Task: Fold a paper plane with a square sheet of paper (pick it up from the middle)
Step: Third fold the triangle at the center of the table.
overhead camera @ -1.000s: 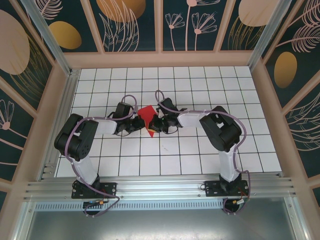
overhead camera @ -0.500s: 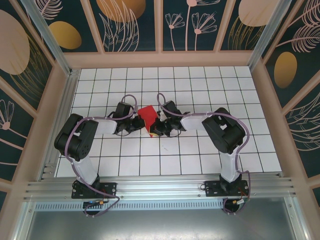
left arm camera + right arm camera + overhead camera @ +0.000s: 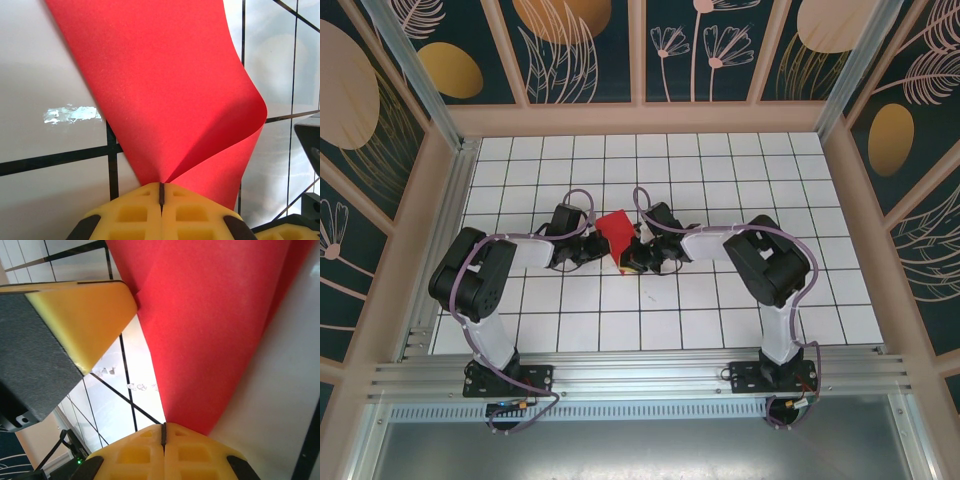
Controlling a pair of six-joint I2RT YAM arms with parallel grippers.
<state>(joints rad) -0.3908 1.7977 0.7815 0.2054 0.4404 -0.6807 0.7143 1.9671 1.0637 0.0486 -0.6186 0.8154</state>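
The square sheet of paper (image 3: 615, 229) is bright red, bent into a curl and held above the middle of the grid table between both grippers. My left gripper (image 3: 602, 246) comes in from the left. In its wrist view the yellow fingers meet, and the left gripper (image 3: 161, 186) is shut on a pinched corner of the paper (image 3: 165, 90), which curls over at the right. My right gripper (image 3: 629, 259) comes in from the right. In its own view the right gripper (image 3: 163, 426) is shut on a lower point of the paper (image 3: 210, 315). The left gripper's finger (image 3: 75, 315) is beside the sheet.
The white grid table (image 3: 720, 190) has wooden walls on three sides and a metal rail (image 3: 640, 380) at the near edge. The two arms nearly touch at the middle. A dark part of the right gripper (image 3: 309, 140) sits close beside the paper in the left wrist view.
The right gripper has shifted slightly, and the sheet looks almost the same as before. The left arm has barely moved.
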